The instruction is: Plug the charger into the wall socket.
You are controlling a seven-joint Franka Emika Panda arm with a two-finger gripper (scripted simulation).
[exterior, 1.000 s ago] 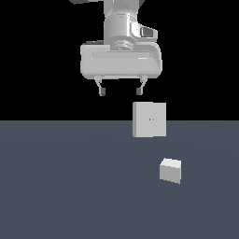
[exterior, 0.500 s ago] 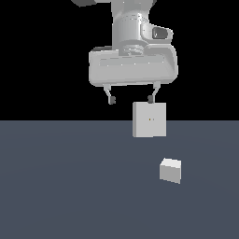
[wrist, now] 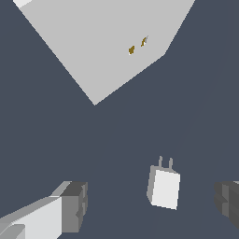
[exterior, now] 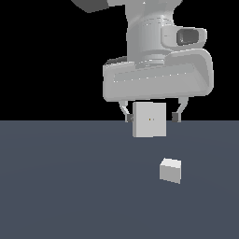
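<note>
Exterior view, scanned from its left: a dark blue-grey desk (exterior: pixel 56 186) fills the lower half, black background above. Nothing shows on that left part.

Centre: the arm (exterior: pixel 149 32) comes down from the top edge, its broad pale hand body spanning the middle of the frame. Below it hang the jaws (exterior: pixel 151 115) — spread wide, one finger (exterior: pixel 127 113) on either side of the wall socket, nothing pinched between them. They are in the air above the desk.

The wall socket (exterior: pixel 149 120) is a thin light-grey square plate, upright, straddling the line where desk meets black. Two tiny yellowish marks sit at its centre. In this view it overlaps the gap between the fingers; whether it stands in front of them or behind cannot be told from here.

Toward the exterior view's right and lower down: the charger (exterior: pixel 170 170), a small pale box resting on the desk, well apart from the socket and untouched by the jaws.

Wrist view: the socket (wrist: pixel 102 42) appears as a big pale slab with two brownish-yellow slots. The charger (wrist: pixel 164 187) lies on the desk between the two dark finger ends (wrist: pixel 74 206) — its two thin prongs point toward the socket. No contact with either finger.
</note>
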